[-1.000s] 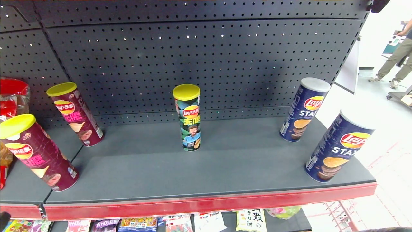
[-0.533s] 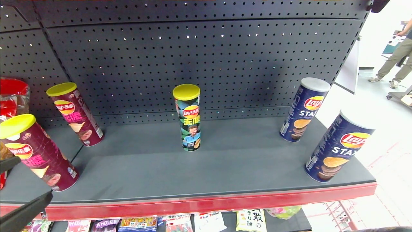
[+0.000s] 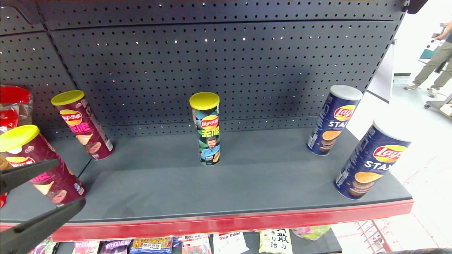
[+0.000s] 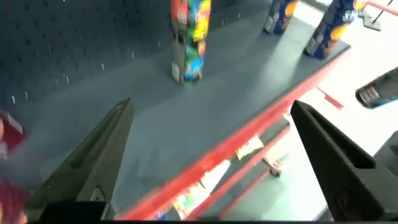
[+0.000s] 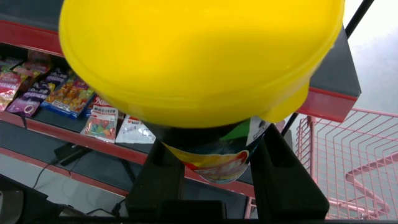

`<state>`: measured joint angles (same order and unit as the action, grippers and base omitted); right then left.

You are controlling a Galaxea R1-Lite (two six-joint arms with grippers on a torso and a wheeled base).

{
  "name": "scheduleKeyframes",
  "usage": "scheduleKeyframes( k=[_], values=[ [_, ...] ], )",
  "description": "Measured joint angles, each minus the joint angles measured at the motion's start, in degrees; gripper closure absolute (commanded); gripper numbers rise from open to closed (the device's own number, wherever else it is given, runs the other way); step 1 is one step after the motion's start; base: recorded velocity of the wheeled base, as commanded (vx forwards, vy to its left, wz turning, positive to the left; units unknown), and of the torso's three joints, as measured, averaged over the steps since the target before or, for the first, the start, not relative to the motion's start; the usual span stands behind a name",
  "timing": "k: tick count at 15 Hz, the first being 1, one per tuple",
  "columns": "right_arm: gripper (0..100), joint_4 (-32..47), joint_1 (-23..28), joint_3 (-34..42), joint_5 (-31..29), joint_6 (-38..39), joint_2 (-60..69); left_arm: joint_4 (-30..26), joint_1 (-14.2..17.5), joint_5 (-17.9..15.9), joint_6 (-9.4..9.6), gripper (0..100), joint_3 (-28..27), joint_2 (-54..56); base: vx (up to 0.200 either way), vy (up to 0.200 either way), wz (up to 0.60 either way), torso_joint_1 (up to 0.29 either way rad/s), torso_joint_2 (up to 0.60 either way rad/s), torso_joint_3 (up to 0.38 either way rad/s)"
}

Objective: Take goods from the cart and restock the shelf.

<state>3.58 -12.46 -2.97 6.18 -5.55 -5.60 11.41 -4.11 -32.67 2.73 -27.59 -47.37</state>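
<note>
Left gripper moved near the front maroon can, wide open and empty. Right gripper clamped a yellow-lidded can.

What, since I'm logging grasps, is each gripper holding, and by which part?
Right gripper: the yellow-lidded can, gripped on its body just under its top. Left gripper: open, holding nothing.

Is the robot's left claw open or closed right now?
Open. The left gripper has its two black fingers spread wide apart, with nothing held between them.
</note>
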Motion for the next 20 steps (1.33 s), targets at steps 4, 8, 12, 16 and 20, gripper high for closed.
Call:
scheduleKeyframes(
  k=[4,8,12,16,20],
  values=[
    [100,0.00,0.01,0.00,0.00,0.00,-0.02,11.96,-4.32,-7.31,-0.33,0,-1.13,-12.19,0.000,0.000,0.00,0.000,0.00,0.000],
    [100,0.00,0.00,0.00,-0.05,0.02,-0.02,18.14,-10.83,-7.25,0.27,0,-7.39,-28.45,0.000,0.000,0.00,0.000,0.00,0.000],
    [100,0.02,0.00,0.04,-0.11,0.18,-0.02,22.64,-12.12,-4.33,9.03,0,-15.52,-42.51,0.000,0.000,0.00,0.000,0.00,0.000],
    [100,-0.28,0.01,0.11,-0.13,0.46,0.00,22.77,-11.90,-1.90,9.42,0,-17.12,-47.62,0.000,0.000,0.00,0.000,0.00,0.000],
    [100,-0.59,0.06,0.15,-0.13,0.46,-0.02,26.30,-11.98,-1.79,9.41,0,-21.33,-53.09,0.000,0.000,0.00,0.000,0.00,0.000]
  ],
)
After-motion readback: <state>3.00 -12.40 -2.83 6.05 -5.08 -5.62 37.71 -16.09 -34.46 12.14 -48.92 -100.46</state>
